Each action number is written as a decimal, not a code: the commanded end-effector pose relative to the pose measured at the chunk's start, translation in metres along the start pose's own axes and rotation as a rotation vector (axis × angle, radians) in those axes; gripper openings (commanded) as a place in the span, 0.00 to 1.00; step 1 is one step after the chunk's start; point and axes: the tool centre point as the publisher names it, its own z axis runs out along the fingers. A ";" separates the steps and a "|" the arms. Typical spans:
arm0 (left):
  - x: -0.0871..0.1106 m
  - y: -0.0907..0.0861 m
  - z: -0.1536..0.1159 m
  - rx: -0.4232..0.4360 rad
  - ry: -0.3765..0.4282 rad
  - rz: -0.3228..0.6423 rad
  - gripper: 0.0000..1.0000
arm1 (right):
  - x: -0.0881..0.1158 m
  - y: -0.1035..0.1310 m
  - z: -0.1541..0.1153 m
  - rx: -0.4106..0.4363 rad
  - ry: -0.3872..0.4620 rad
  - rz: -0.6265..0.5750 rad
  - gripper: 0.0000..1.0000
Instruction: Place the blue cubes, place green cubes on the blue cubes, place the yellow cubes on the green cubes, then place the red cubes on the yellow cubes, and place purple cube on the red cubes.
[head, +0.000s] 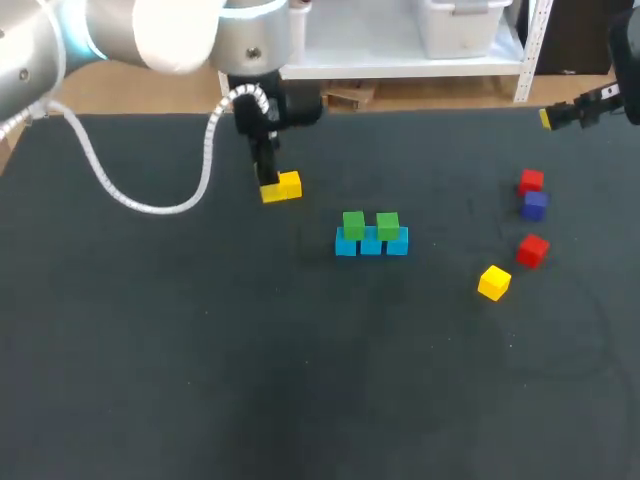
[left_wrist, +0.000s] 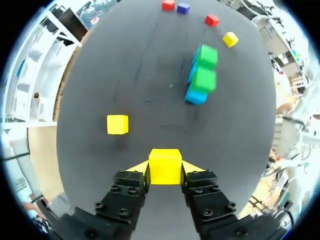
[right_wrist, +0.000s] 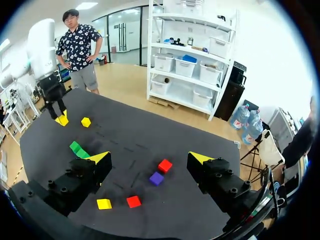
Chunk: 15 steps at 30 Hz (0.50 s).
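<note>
Left gripper (left_wrist: 165, 171) is clamped on a yellow cube (left_wrist: 165, 161) on the far side of the table, left of the build, and a second yellow cube (left_wrist: 117, 124) lies on the table below, clear of it. Two green cubes (head: 353, 224) sit on the row of blue cubes (head: 371, 244) mid-table. The right gripper (right_wrist: 150, 161) hangs spread wide at the far right, holding nothing.

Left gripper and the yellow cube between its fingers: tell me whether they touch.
Touching. The left wrist view shows the left gripper clamping the yellow cube from two opposite sides, with no gap at either finger.
</note>
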 end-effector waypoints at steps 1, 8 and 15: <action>-0.003 -0.018 -0.031 -0.033 -0.008 -0.013 0.00 | 0.003 0.002 0.003 0.009 -0.052 0.001 1.00; -0.018 -0.044 -0.064 -0.061 -0.068 -0.015 0.00 | 0.003 0.002 0.003 0.009 -0.052 0.001 1.00; -0.037 -0.071 -0.079 -0.052 -0.100 0.027 0.00 | 0.003 0.002 0.003 0.009 -0.052 0.001 1.00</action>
